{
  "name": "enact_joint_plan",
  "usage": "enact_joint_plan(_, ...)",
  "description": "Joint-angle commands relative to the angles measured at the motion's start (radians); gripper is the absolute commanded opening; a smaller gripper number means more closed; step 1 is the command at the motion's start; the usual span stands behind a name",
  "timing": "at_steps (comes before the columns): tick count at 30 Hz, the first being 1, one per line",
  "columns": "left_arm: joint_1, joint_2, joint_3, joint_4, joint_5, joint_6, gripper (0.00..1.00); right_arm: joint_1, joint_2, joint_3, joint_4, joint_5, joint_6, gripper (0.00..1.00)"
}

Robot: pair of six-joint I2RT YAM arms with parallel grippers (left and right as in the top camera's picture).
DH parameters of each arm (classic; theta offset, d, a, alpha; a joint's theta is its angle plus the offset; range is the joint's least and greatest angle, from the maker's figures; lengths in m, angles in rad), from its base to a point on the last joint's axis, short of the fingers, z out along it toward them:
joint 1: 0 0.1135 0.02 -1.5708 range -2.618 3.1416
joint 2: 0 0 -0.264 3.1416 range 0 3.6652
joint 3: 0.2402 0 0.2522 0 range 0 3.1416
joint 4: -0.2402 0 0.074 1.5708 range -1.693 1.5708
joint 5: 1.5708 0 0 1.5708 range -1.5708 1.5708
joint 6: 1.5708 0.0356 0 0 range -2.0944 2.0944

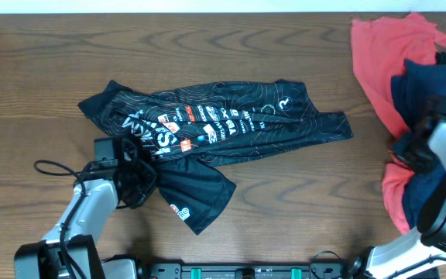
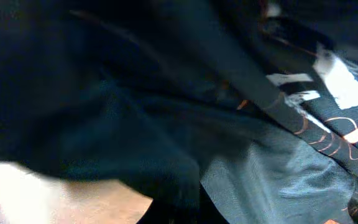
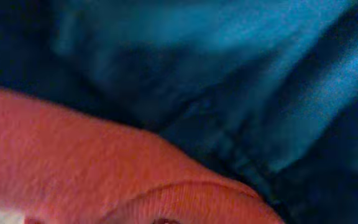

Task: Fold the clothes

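The black jersey [image 1: 223,124] with orange-and-white contour lines and sponsor logos lies crumpled across the table's middle. One flap [image 1: 200,198] hangs toward the front edge. My left gripper [image 1: 135,180] is at the jersey's lower left edge, where the cloth bunches into it; it looks shut on the cloth. In the left wrist view the jersey [image 2: 303,118] fills the frame and hides the fingers. My right gripper [image 1: 411,149] is moving over the pile at the right, its fingers hidden.
A coral-red garment [image 1: 378,62] and a navy-blue garment [image 1: 432,85] lie heaped at the right edge. They fill the right wrist view, coral-red [image 3: 73,155] below navy-blue [image 3: 241,74]. A black cable [image 1: 53,167] loops left of the left arm. Brown wooden table [image 1: 300,201].
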Motion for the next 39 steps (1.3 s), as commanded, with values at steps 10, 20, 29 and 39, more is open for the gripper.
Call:
enact_joint_plan(10,0.27,0.029,0.035,-0.273,-0.082,0.211,0.05,0.05,-0.206,0.012,0.108,-0.682,-0.365,0.37)
enact_joint_plan(20,0.491,-0.031,0.142,-0.37,-0.08,0.24,0.06,0.274,-0.174,0.011,0.092,-0.619,-0.441,0.46)
enact_joint_plan(29,0.504,-0.037,0.142,-0.372,-0.116,0.3,0.06,0.43,-0.059,0.011,0.119,-0.607,-0.44,0.51)
enact_joint_plan(39,0.504,-0.037,0.141,-0.386,-0.115,0.33,0.06,0.458,-0.075,0.012,-0.222,-0.473,-0.265,0.54)
